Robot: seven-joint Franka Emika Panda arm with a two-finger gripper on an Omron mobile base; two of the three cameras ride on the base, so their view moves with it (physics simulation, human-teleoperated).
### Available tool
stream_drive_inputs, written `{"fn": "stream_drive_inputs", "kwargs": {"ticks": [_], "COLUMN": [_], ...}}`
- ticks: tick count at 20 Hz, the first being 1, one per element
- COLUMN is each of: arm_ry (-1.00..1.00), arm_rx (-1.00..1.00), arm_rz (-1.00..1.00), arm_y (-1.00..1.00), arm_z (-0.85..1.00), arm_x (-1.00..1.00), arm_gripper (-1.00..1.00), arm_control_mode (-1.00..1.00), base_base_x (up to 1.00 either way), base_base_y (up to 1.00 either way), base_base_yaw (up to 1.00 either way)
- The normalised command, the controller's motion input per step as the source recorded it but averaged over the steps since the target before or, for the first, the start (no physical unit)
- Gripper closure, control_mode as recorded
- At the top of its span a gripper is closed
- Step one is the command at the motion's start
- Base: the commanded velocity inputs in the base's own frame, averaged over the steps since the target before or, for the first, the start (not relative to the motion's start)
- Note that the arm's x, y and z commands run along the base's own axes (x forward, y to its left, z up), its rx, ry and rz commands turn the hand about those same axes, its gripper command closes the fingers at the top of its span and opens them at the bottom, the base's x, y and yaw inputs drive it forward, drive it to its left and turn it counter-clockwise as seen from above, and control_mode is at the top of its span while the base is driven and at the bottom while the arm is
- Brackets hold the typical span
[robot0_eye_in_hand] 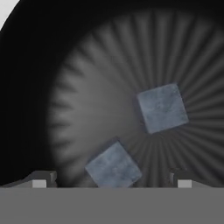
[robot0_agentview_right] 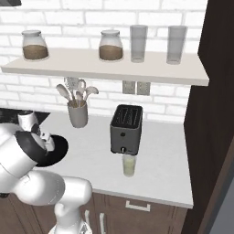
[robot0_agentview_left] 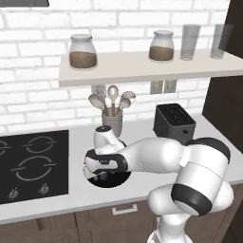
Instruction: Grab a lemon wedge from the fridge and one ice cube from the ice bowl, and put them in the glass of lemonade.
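Gripper: I have the gripper (robot0_eye_in_hand: 111, 181) low inside the ice bowl (robot0_eye_in_hand: 52, 65), its jaws spread wide with nothing clamped between them.
Nearer ice cube: one grey-blue ice cube (robot0_eye_in_hand: 113, 167) lies on the bowl's ribbed floor directly between my two finger tips (robot0_eye_in_hand: 40, 180), and I cannot tell whether either one touches it.
Second cube: another cube (robot0_eye_in_hand: 162, 108) sits further up in the hand view, apart from the first.
Ice bowl on counter: from the left base view I see the black bowl (robot0_agentview_left: 114, 180) on the pale counter (robot0_agentview_left: 142, 137), just beside the stove top (robot0_agentview_left: 33, 163), with my arm bent over it.
Glass of lemonade: the small tumbler (robot0_agentview_right: 129, 165) stands in front of the toaster (robot0_agentview_right: 126, 129), well apart from the bowl (robot0_agentview_right: 58, 148).
Backdrop: a utensil holder (robot0_agentview_right: 78, 114) stands at the brick wall; jars and two tall glasses line the shelf (robot0_agentview_right: 105, 66).
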Motion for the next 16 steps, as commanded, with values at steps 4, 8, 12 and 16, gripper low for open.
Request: {"fn": "stream_drive_inputs", "kwargs": {"ticks": [4,8,12,16], "arm_ry": [0.0,0.0,0.0,0.0], "arm_rx": [0.03,0.0,0.0,0.0], "arm_rz": [0.0,0.0,0.0,0.0], "arm_y": [-0.01,-0.14,-0.35,-0.15], "arm_z": [-0.3,-0.07,0.0,0.0], "arm_x": [0.0,0.0,0.0,0.0], "arm_gripper": [-1.0,-1.0,-1.0,-1.0], "arm_control_mode": [-1.0,-1.0,-1.0,-1.0], "base_base_x": [0.0,0.0,0.0,0.0], "base_base_y": [0.0,0.0,0.0,0.0], "base_base_yaw": [0.0,0.0,0.0,0.0]}}
